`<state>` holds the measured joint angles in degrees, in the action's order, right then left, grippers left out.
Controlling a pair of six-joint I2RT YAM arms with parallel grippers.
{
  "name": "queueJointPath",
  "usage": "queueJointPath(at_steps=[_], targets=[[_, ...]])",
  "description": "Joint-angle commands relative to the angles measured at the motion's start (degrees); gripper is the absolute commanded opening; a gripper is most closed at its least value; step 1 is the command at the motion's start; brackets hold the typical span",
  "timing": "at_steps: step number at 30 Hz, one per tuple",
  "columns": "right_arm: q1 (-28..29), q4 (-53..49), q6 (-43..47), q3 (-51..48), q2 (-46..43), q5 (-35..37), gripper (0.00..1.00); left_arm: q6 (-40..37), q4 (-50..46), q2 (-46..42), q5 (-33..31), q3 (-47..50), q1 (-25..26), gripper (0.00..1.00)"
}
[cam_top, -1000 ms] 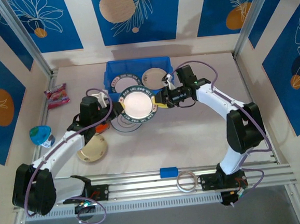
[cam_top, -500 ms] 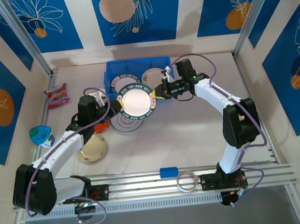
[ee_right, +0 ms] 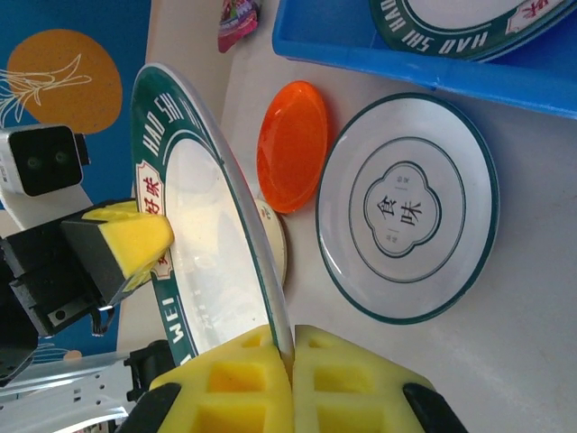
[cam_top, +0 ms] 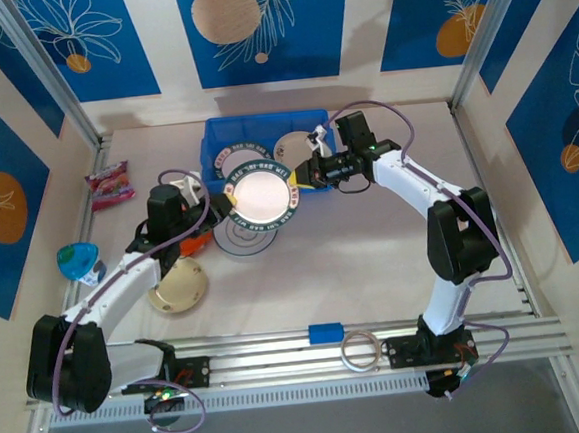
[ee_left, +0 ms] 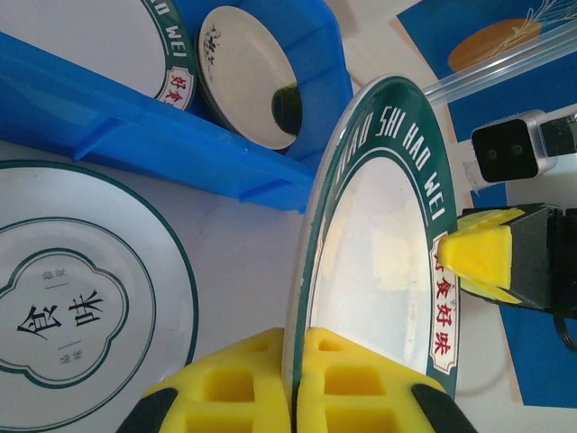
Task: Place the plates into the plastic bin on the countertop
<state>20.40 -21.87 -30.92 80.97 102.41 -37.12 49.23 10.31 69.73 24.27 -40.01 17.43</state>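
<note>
1. Two sets of jaws share one plate in the top external view. The green-rimmed plate [cam_top: 261,196] hangs just in front of the plastic bin [cam_top: 206,143], above a line-drawing plate [cam_top: 246,238] lying on the tabletop [cam_top: 373,260]. The left jaws are clenched on its left rim and the right jaws on its right rim. Its face is turned up toward the camera. Being round it has no long axis, and the line that matters is the diameter running between the two grips. The bin holds another green-rimmed plate [cam_top: 243,160] and a cream plate [cam_top: 292,148].

2. Left wrist view: the held plate [ee_left: 379,244] is seen nearly edge-on. The yellow pads of the left jaws are pinched on the rim at the bottom, and a pad of the right jaws sits on the far rim. The bin's wall [ee_left: 135,117] lies just beyond.

3. Right wrist view: the right jaws are clamped on the near rim of the plate [ee_right: 207,225], with the left jaws opposite. An orange plate [ee_right: 293,144] sits beside the line-drawing plate [ee_right: 406,207].

4. Handling, as a judgement: the plate looks stiff, glazed, slippery and breakable. The thin rim is the only hold, so it should be kept level and set down gently.
</note>
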Motion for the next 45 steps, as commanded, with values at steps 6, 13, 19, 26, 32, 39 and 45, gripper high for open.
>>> queueJointPath(at_steps=[6,13,19,26,32,39,45], targets=[[4.15,1.64,-0.32,6.15,2.22,-7.78,0.21,-2.24,0.17,2.15,4.76,0.28,0.16,0.00],[4.74,3.28,-1.88,6.35,2.67,-6.94,0.00,-2.30,-0.74,1.91,4.52,0.37,-0.46,0.00],[2.77,4.00,-6.17,9.65,3.93,-1.66,0.00,-3.79,-5.65,-1.40,-0.79,1.33,-1.47,0.80],[2.29,2.10,-13.07,21.65,11.11,6.22,0.00,-7.41,-13.03,-8.49,-5.88,1.34,-4.20,1.00],[2.14,-2.93,-16.21,34.52,21.19,11.30,0.00,-8.52,-15.98,-13.29,-4.31,2.02,-8.17,1.00],[1.85,-1.02,-17.53,46.09,32.65,9.44,0.00,-7.59,-14.98,-15.12,-2.44,3.88,-10.00,1.00],[1.39,0.16,-19.11,49.83,37.17,10.57,0.00,-7.40,-14.55,-15.20,-2.21,4.59,-9.98,1.00]])
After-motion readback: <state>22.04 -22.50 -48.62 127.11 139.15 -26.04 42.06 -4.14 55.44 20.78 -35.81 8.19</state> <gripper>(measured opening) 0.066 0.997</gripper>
